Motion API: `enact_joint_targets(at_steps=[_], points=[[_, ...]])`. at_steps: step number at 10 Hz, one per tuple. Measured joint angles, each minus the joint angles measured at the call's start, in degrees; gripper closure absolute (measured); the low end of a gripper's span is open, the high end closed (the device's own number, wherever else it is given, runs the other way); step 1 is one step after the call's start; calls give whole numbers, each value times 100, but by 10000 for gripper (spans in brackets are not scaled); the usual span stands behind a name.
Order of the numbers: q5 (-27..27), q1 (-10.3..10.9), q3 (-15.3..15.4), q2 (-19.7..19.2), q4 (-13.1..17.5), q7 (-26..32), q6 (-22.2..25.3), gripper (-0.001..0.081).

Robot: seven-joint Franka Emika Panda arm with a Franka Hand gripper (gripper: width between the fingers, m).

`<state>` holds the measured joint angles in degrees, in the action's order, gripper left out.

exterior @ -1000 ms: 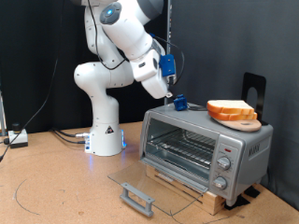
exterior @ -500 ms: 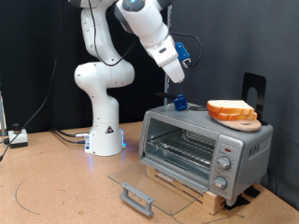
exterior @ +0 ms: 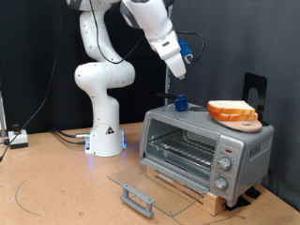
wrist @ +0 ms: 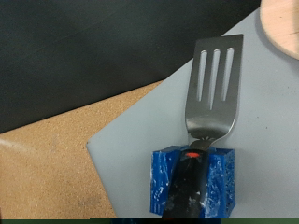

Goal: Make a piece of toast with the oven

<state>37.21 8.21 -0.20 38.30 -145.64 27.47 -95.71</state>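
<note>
The two slices of toast (exterior: 231, 111), pale-faced with an orange-tan crust, lie stacked on a round wooden board (exterior: 236, 122) atop the boxy silver oven (exterior: 206, 148), well below and to the exterior view's right of the gripper (exterior: 177, 70). Whether the jaws are clenched cannot be told. The glass door (exterior: 150, 187) lies open on the tabletop (exterior: 56, 192). A slotted metal spatula (wrist: 209, 89) stands in a blue block (wrist: 192, 182).

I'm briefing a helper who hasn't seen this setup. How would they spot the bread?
Find the silver oven with its glass door dropped open. On its roof, toward the exterior view's right, sits a round wooden board; the toast is the two pale, orange-crusted slices stacked on it.
</note>
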Motion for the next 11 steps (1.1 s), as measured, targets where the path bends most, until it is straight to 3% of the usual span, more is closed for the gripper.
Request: enact_joint_targets(at_steps=[4, 6, 8, 11], points=[[-128, -69, 592, 1084, -526, -732, -506, -3], [-170, -269, 848, 1718, -875, -1111, -790, -3], [-163, -264, 890, 1718, -907, -1056, -912, -3], [-167, -238, 1216, 2043, -1251, -691, -1573, -3]])
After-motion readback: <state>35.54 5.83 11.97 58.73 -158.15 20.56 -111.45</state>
